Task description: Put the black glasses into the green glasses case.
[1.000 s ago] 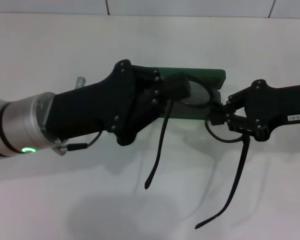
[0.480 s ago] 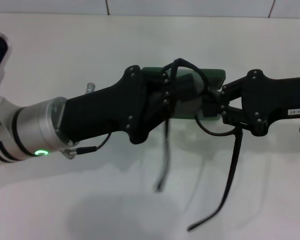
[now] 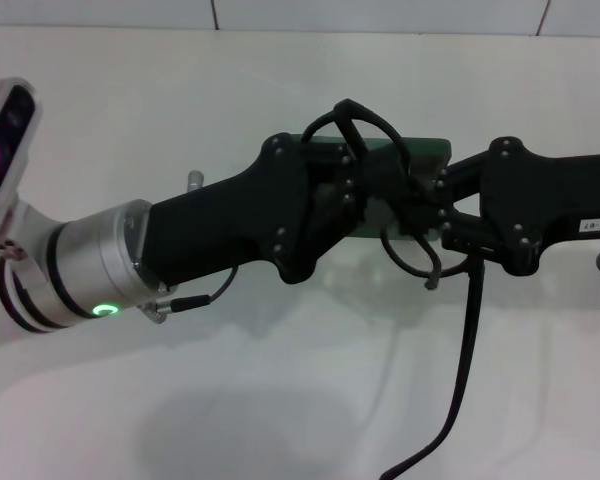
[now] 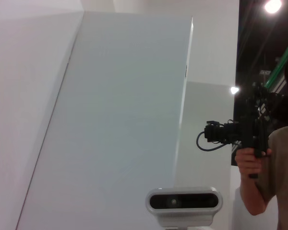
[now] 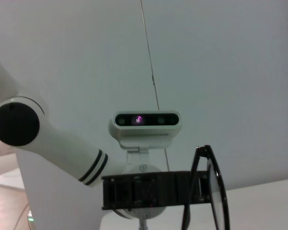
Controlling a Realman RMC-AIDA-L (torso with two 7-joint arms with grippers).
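Landmark: the green glasses case [image 3: 435,152], lying on the white worktop [image 3: 280,400].

Nearest the robot, well on the near side of the case: one long temple arm of the black glasses [image 3: 467,350] hangs free, running down toward the near edge of the worktop, its curved tip almost out of the head view.

Just over the case's near edge: both arms meet. Left end effector [image 3: 380,185] reaches in from the case's left and covers most of the lid area. Right end effector [image 3: 430,215] comes in from the case's right. The glasses frame sits between them, a lens rim loop drooping just below the right end effector, the other lens rim arched up over the case's far edge. Right end effector has hold of the frame, and both are nearly closed.

Right wrist view: a lens and rim seen edge-on, close to that arm.

Case: only its far edge and bits between the end effectors show; open or closed not visible.

Judgement: the step in hand looks like folding the temples, glasses held above the case, not yet inside. Next move calls for swinging the dangling temple in against the frame, then lowering the folded pair into the case.
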